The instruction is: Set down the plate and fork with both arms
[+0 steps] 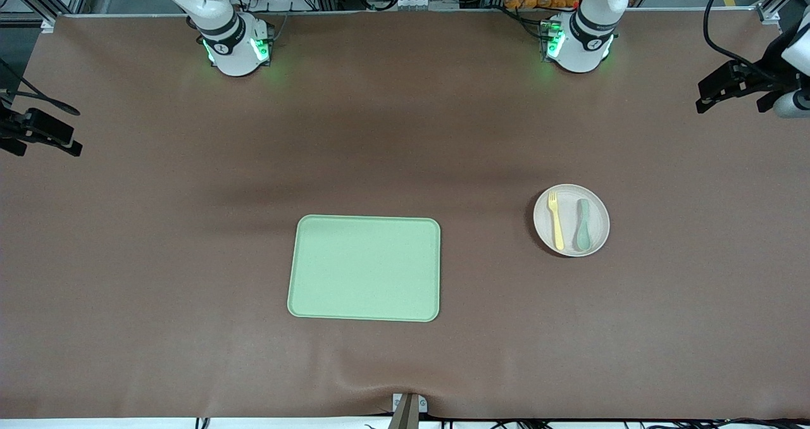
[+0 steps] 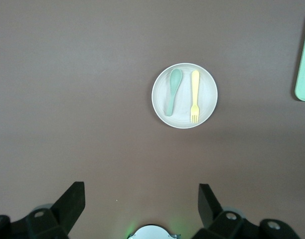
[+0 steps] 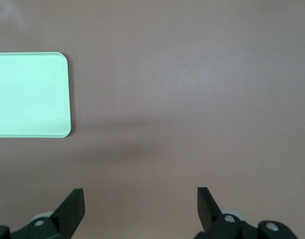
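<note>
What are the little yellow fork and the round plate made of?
The fork looks like matte plastic: one even pale yellow, no metal shine. The plate also looks plastic, or something similar: dull beige-pink, faintly speckled, no glossy glare like china. I can't be sure.

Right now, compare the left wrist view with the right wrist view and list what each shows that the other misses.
Only the left wrist view shows the plate, with the fork and the spoon lying side by side on it, plus the open left gripper high over the table. Only the right wrist view shows the open right gripper, held over bare table, holding nothing. Both share the brown table and the green tray, which the left wrist view catches only as a sliver at its edge.
</note>
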You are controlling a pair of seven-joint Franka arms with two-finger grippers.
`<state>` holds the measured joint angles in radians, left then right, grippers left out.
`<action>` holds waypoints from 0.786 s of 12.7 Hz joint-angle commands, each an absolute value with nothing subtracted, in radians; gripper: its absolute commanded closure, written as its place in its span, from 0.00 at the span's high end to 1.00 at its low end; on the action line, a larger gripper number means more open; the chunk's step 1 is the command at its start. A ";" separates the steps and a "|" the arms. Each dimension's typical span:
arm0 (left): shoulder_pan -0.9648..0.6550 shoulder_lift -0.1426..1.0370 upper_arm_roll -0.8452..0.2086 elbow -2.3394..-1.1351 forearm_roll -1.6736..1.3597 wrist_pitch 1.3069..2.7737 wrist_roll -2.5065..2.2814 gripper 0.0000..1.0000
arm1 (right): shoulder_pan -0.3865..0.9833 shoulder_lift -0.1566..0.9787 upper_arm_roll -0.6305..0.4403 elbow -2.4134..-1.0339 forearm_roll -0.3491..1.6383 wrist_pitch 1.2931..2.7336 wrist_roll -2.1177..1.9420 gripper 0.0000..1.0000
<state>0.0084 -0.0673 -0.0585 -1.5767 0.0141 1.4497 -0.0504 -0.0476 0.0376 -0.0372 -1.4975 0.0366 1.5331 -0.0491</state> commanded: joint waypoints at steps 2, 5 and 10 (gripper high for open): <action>0.012 0.040 -0.061 -1.558 0.002 1.485 -0.054 1.00 | -0.072 0.032 -0.025 -1.494 0.052 1.525 -0.064 1.00; 0.020 0.083 -0.061 -1.636 0.000 1.587 -0.054 1.00 | -0.072 0.032 -0.025 -1.496 0.052 1.523 -0.066 1.00; 0.071 0.075 -0.064 -1.925 -0.071 1.972 -0.041 1.00 | -0.072 0.032 -0.025 -1.494 0.052 1.523 -0.066 1.00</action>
